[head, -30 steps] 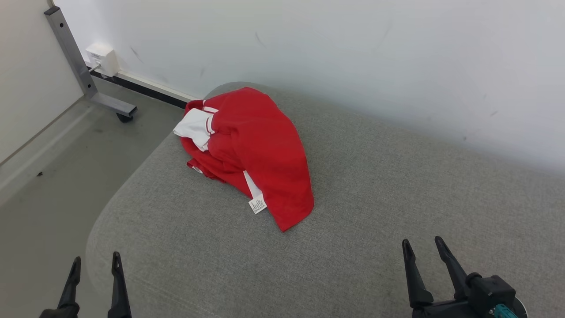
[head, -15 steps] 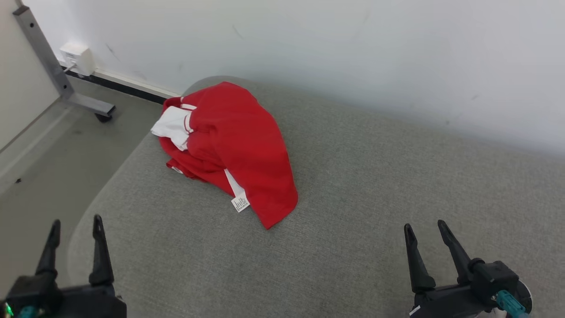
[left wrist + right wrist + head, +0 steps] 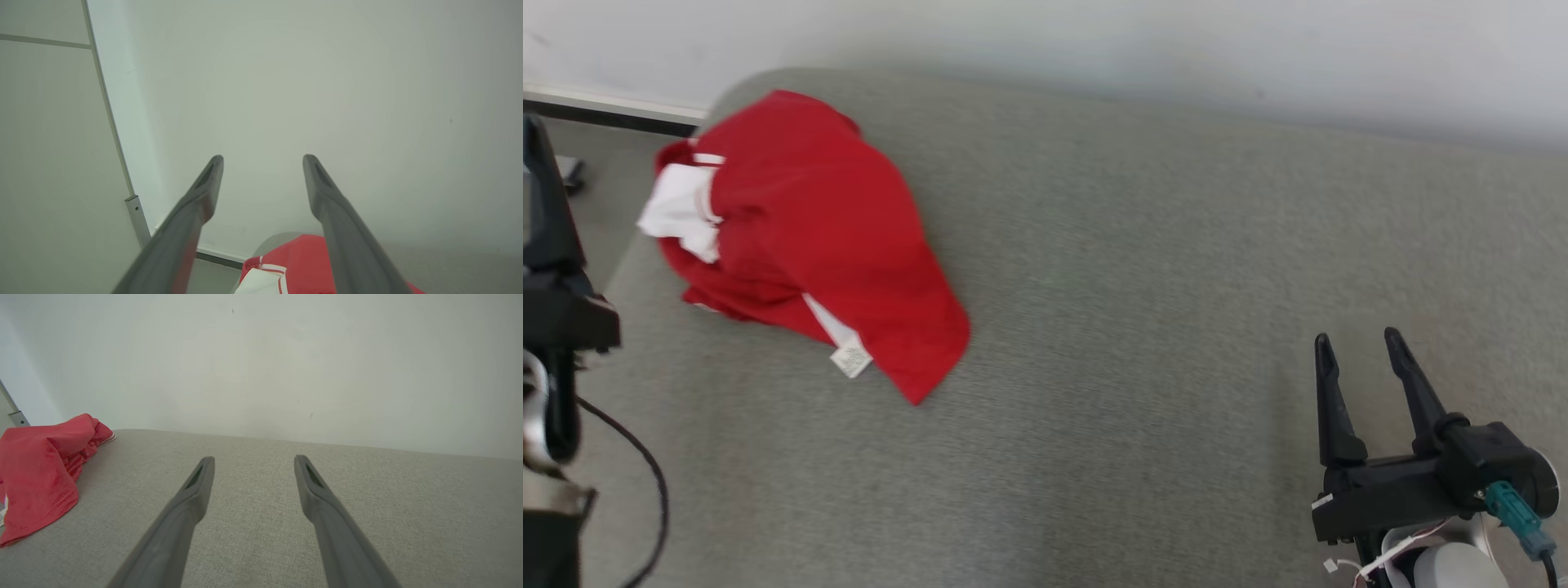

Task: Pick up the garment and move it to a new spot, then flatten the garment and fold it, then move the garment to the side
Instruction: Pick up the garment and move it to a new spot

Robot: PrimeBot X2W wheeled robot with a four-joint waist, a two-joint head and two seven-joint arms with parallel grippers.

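Grey padded surface [image 3: 1143,327] is carrying the crumpled red garment [image 3: 809,237], which is lying just ahead and inward of the left gripper [image 3: 263,163], the nearer one. Its long axis is slanting toward the right gripper [image 3: 1356,336], well apart. Both are gaping wide, empty.

You have the garment [image 3: 809,237] in a crumpled red heap on the grey cushion [image 3: 1135,286], unfolded and bunched. A white panel [image 3: 678,208] with red stripes shows at the end nearest your left fingers [image 3: 546,204], just beside them. A white care label [image 3: 851,360] hangs at the near edge, by a pointed red corner. It lies well apart from your right fingers [image 3: 1331,400], off to their left [image 3: 36,473]. In the left wrist view it sits low between the fingers [image 3: 294,261].
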